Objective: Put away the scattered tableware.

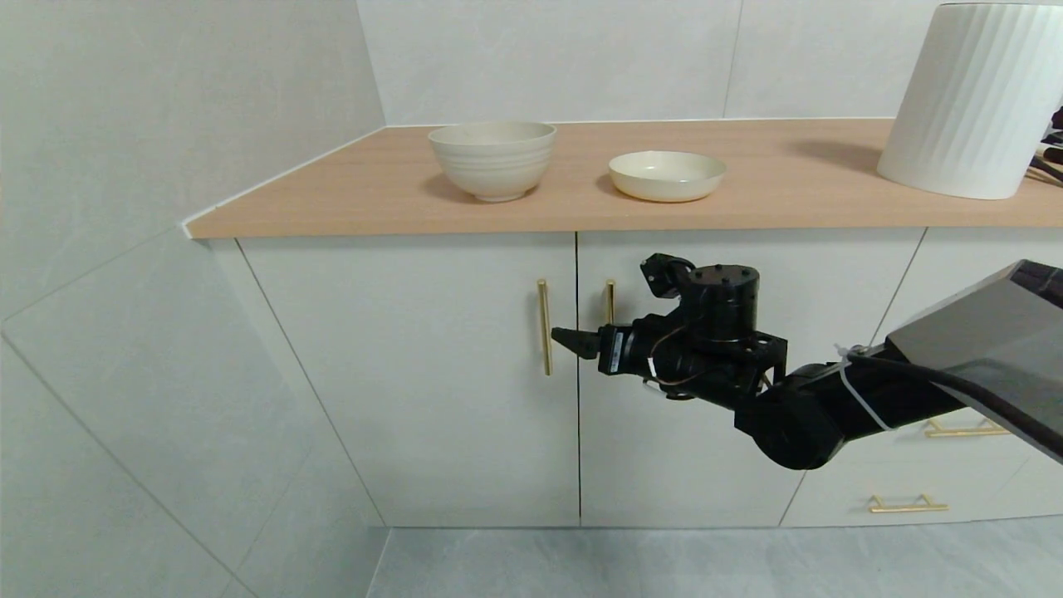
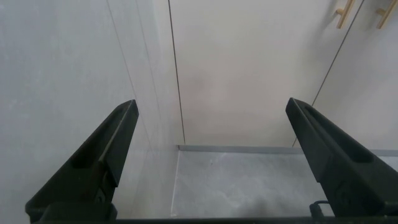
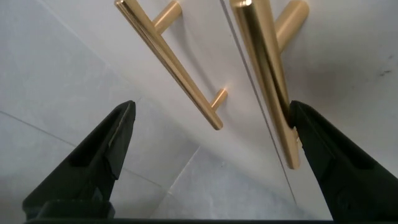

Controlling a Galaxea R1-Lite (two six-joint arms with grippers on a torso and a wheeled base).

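Note:
A deep cream ribbed bowl [image 1: 492,158] and a shallow cream dish [image 1: 667,174] stand side by side on the wooden countertop [image 1: 789,199]. Below them, my right gripper [image 1: 570,339] is held level in front of the closed cabinet doors, one finger at the right one of the two vertical gold handles [image 1: 544,326] [image 1: 609,301]. In the right wrist view the gripper [image 3: 211,155] is open, and both handles [image 3: 171,62] [image 3: 267,81] show between its fingers. My left gripper [image 2: 211,155] is open and empty, held back from the cabinet's left door.
A tall white ribbed container [image 1: 967,100] stands at the counter's right end. Drawers with gold handles [image 1: 907,504] sit lower right. A tiled wall [image 1: 124,291] closes the left side. Grey floor [image 1: 664,565] runs along the cabinet base.

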